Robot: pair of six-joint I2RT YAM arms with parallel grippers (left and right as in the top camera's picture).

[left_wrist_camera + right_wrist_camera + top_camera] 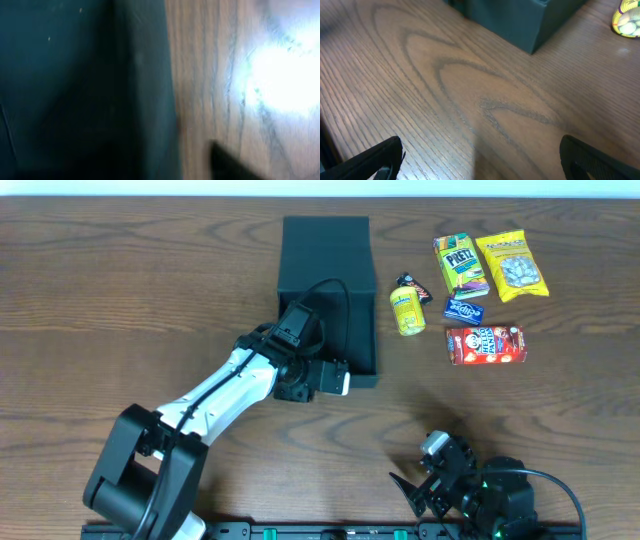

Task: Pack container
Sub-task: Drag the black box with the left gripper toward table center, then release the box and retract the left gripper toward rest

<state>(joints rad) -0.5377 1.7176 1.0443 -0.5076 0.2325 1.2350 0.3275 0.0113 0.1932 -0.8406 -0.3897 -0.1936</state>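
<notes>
Snacks [465, 310] lay toward the far right corner of the desk [150, 290], outside the container [325, 265] midway along the far edge: a Pretz packet [459, 264], a yellow nut bag [512, 265], a yellow can [407, 311], a red box [485, 345]. The left gripper [330, 377] hung at the container's near edge, toward the left, likely to steady or open it (blur hid whether its claw was spread or pinched). The right gripper [415, 495] waited at the near edge, fingers [370, 160] spread and empty, nothing between it and the snacks.
</notes>
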